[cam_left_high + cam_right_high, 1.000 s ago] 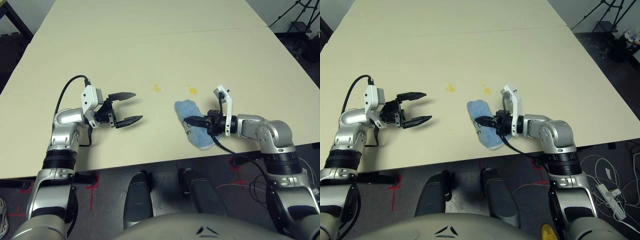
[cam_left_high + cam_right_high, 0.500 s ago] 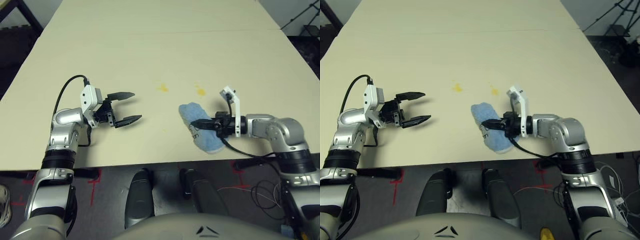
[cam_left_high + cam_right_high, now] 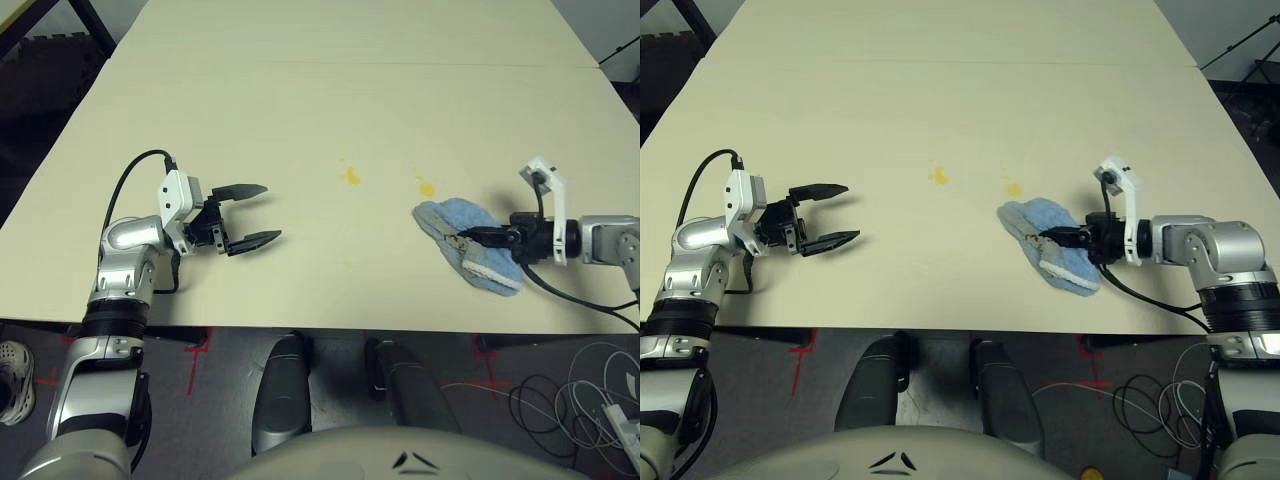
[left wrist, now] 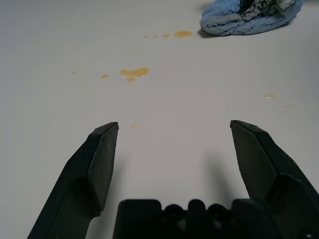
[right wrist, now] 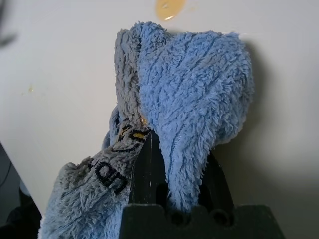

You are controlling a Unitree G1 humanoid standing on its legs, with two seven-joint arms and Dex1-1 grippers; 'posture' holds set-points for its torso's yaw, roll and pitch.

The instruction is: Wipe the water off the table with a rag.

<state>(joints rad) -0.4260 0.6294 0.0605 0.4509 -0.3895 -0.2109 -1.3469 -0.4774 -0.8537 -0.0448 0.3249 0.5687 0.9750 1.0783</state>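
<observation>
**Right claw clamped on the rag beside the spill**

On the cream desk (image 3: 300,120) we saw the rag (image 3: 468,238) lying crumpled near the front edge, on the robot's right. The right claw (image 3: 470,238) lay low over the desk, its fingers (image 5: 145,164) pinched together on a fold of the blue cloth; in the right wrist view the terry pile bulged over both fingers, with black lettering on the fold beside them. The water (image 3: 351,176) showed as small yellow-orange splotches: one near the middle of the desk, and a second (image 3: 427,189) just beyond the rag's far edge, very near the cloth, though we could not tell whether they touched. A few fainter droplets (image 4: 104,76) lay around the central splotch in the left wrist view. The left claw (image 3: 255,213) hovered just above the desk on the robot's left, well apart from the rag, with its fingers spread wide and nothing between them.
</observation>
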